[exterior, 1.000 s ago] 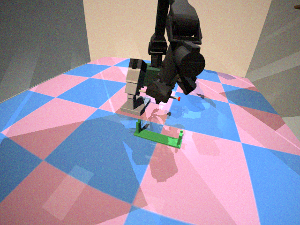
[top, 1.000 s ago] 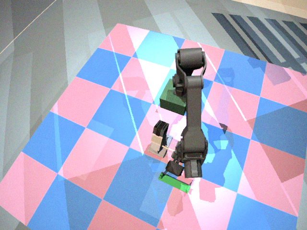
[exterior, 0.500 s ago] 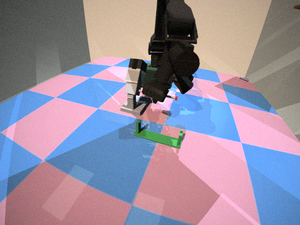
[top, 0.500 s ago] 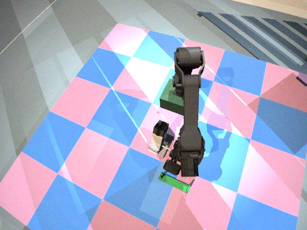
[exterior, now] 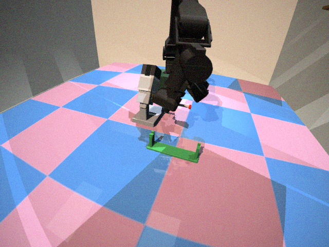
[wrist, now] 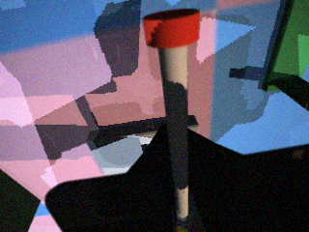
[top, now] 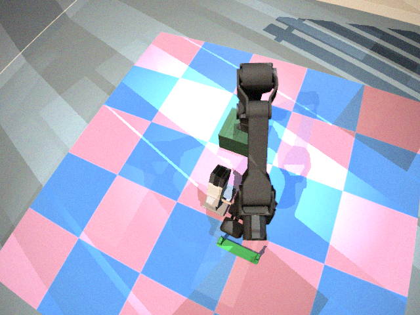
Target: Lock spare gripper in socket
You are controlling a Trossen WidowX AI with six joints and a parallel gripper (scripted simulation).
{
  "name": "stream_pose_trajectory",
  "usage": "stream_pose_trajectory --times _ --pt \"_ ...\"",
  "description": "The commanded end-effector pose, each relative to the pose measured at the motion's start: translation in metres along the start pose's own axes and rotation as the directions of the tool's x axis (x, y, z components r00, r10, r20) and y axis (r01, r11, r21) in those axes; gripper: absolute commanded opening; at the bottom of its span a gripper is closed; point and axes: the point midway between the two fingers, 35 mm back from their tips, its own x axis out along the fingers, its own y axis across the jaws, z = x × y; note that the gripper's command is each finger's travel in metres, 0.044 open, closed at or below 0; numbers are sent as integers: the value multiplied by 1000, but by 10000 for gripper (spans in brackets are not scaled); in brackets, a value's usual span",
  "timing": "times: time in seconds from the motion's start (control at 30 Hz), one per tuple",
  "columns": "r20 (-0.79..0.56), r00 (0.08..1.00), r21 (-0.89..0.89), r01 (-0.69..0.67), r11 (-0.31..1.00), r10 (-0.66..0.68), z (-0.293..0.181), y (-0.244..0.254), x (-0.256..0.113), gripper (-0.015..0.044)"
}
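Note:
My gripper (exterior: 169, 104) (wrist: 169, 130) is shut on the lock pin (exterior: 189, 106) (wrist: 176, 72), a pale rod with a red head. The head sticks out on the side away from the mount, and the shaft runs between the dark fingers towards the mount. The mount is a pale upright on a grey foot, close beside the gripper. Whether the pin's far end touches or enters its socket is hidden. A black piece (top: 221, 170) (exterior: 150, 69) tops the mount; I cannot tell whether it is the spare gripper.
A bright green cradle (top: 239, 251) (exterior: 174, 152) with two end uprights lies in front of the mount and holds nothing; its edge shows in the wrist view (wrist: 292, 53). The arm's dark green base block (top: 233, 140) is behind the mount. The arm reaches down close above these things.

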Motion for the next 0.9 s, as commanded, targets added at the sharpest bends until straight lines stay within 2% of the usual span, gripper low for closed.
stream_pose_trajectory --times 0.0,0.87 --pt "-5 1000 -4 2 1000 -2 -3 0 1 0" --pt "-5 1000 -6 -3 1000 3 -20 1 5 0"
